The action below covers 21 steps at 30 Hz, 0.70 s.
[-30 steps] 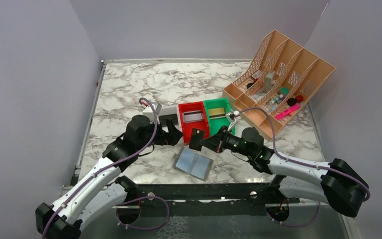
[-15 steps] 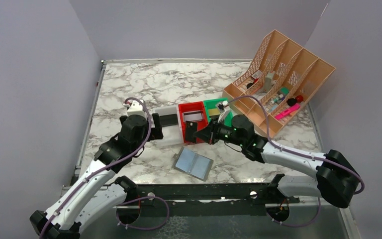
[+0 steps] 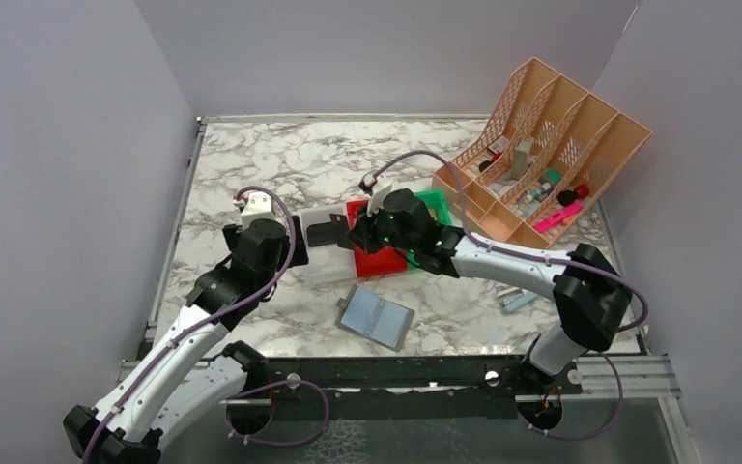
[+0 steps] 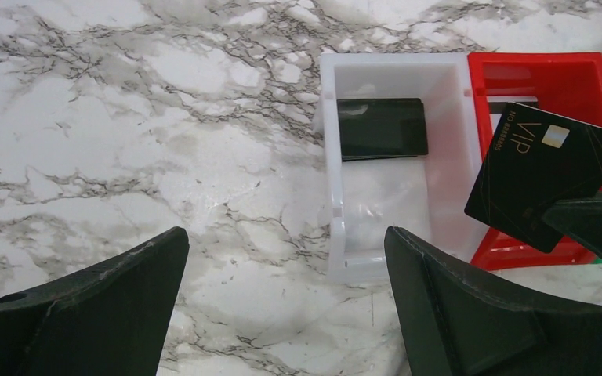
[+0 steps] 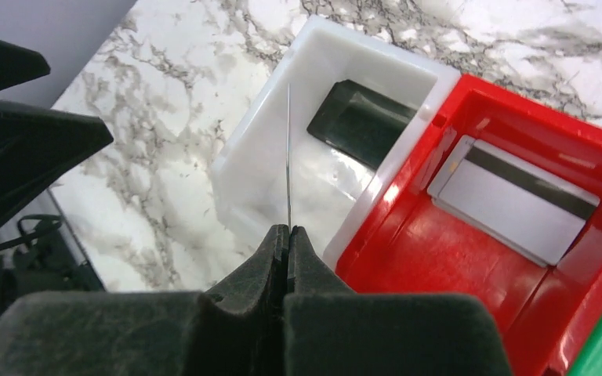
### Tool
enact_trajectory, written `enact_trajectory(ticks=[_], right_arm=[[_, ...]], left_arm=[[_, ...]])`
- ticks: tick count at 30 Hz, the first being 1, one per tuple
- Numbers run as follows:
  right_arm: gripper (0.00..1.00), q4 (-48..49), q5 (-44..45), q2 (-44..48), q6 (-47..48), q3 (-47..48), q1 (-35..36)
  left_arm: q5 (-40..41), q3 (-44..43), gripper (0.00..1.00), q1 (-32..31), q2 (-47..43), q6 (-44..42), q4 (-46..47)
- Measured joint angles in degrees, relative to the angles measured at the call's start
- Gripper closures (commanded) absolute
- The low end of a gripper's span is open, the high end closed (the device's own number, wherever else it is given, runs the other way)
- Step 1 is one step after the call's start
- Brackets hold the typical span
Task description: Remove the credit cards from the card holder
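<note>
- Right claw [image 5: 288, 232]: clenched on a thin black plastic credit card [image 4: 545, 176], carried within the last second from near the card holder to the white open plastic bin [image 4: 328, 141].
- Left claw [image 4: 286, 274]: released, drawn back toward 9 o'clock.
- Open grey-and-blue bifold card holder [image 3: 377, 319]: flat on the marble surface [image 3: 251, 155], at 5 o'clock of that bin; release of the card judged next.

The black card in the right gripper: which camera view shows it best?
The left wrist view: the black card faces it, with the VIP print readable. The right wrist view shows only its thin edge, sticking out of the right gripper. In the top view it is small, dark and hard to make out.
</note>
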<state>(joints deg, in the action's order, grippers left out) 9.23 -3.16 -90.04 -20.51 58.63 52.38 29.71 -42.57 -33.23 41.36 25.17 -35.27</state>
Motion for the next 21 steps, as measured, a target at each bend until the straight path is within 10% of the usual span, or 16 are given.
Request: enact_trajectory(ticks=[21], right_arm=[[0.98,-6.95,20.17,-20.83,19.26,20.15,6.10]], left_arm=[[-1.62,1.27,0.01,13.70,-5.70,-0.17,1.40]])
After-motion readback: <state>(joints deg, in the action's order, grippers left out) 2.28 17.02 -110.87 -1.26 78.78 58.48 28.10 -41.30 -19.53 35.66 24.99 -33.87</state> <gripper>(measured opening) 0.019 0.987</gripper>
